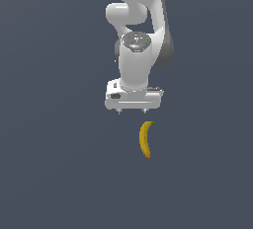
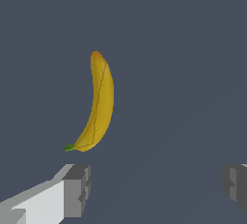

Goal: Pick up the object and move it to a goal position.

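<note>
A small curved yellow banana (image 1: 145, 139) lies on the dark grey floor, its green stem tip toward the arm and its browner end away from it. In the wrist view the banana (image 2: 99, 105) lies lengthwise ahead of the fingers. My white gripper (image 1: 131, 111) hangs above the floor, just beyond the banana's stem end and slightly to the exterior view's left of it. It is open and empty. Both grey fingertips (image 2: 77, 189) show in the wrist view, wide apart, and the gripper (image 2: 157, 187) holds nothing between them.
The flat dark grey floor (image 1: 54, 173) spreads all around with no other objects in view. The white arm (image 1: 141, 30) rises behind the gripper.
</note>
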`<state>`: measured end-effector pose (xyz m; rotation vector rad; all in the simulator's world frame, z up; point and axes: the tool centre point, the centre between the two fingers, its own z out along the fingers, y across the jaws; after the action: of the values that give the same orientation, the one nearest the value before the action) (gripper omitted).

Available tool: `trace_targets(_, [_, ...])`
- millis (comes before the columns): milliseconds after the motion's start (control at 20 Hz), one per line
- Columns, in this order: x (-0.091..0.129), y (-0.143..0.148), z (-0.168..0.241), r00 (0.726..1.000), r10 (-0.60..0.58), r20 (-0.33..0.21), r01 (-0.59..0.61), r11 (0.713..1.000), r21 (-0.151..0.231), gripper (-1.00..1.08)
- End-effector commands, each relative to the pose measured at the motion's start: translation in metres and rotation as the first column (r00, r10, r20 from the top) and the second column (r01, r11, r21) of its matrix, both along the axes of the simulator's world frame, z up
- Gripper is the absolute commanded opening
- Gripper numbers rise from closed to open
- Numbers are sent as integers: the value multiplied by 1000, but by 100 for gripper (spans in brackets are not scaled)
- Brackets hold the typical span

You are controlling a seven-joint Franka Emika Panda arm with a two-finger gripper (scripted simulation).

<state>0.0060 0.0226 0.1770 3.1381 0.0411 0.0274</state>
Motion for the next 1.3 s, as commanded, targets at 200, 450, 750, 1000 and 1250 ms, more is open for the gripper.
trace_targets(200, [0,0,-3,1000,-18,-4,18,1000,4,100])
trace_targets(450, [-1,-2,-9,999,-51,-13,52,999,12,100])
trace_targets(750, [1,1,-12,998,-57,-13,57,998,12,100])
trace_targets(1000, [7,10,-24,996,-89,-14,89,996,13,100])
trace_targets(1250, [18,27,-46,989,-144,-17,144,990,13,100])
